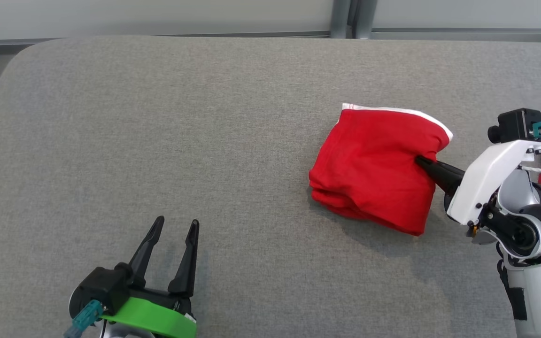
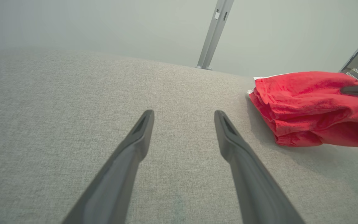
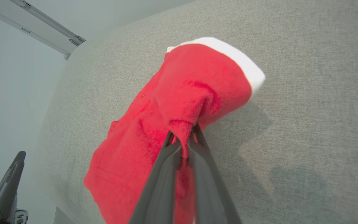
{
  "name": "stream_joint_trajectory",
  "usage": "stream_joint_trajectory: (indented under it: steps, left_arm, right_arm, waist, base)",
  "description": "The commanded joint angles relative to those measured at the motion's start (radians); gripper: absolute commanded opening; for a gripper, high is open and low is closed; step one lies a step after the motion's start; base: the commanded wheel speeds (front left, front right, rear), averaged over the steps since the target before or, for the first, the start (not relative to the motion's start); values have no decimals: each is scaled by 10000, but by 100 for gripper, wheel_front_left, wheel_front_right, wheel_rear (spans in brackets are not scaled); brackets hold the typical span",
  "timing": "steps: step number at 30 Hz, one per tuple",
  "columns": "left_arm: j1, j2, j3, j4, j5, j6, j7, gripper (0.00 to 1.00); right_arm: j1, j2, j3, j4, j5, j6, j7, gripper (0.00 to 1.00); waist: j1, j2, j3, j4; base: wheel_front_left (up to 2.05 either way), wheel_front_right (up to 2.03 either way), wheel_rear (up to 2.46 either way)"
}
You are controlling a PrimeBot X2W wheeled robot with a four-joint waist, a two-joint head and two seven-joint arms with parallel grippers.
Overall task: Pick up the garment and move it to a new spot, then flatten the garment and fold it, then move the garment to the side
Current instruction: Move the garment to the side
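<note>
Soft, bunched red/wht garment [image 1: 374,169]

You'll find the garment [image 1: 374,173] on the surface [image 1: 204,117], right of centre in the head view. Your right gripper [image 1: 420,161] comes in from the frame's right edge, its fingers pinched on the garment's right side. Your left gripper [image 1: 177,220] sits at the lower left, spread, well apart from the garment.

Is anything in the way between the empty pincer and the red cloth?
No, nothing visible. Just bare grey table lies between the open left pincer and the red garment. The right pincer is shut on the garment's edge.
</note>
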Motion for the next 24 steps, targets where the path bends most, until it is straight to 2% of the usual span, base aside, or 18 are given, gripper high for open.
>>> stream_joint_trajectory:
  steps: [1,5,13,15,19,24]
  left_arm:
    - [171,16,148,-128,99,-32,-24,100]
    - [281,161,336,-416,249,-30,-25,100]
    - [39,646,332,-757,480,-30,-24,100]
    - [7,722,331,-785,491,-30,-25,100]
    - [-166,1030,119,-862,548,-30,-24,100]
    - [-392,1226,-78,-843,472,-30,-25,100]
  right_arm:
    - [217,14,-66,-115,-61,3,1,0]
    - [526,109,-121,-262,-26,3,-72,0]
    - [986,-15,-202,-411,92,3,-377,0]
    - [1055,-54,-228,-433,109,4,-460,0]
    - [1488,-502,-596,-465,14,3,-837,0]
    - [1300,-1155,-548,-278,-449,4,-1220,0]
  waist:
    - [0,69,48,-326]
    - [0,69,144,-1022]
    - [0,69,530,-2879]
    - [0,69,587,-3111]
    - [0,69,896,-3898]
    - [0,69,1129,-4097]
  base:
    - [0,0,0]
    - [0,0,0]
    - [0,0,0]
    - [0,0,0]
    - [0,0,0]
    - [0,0,0]
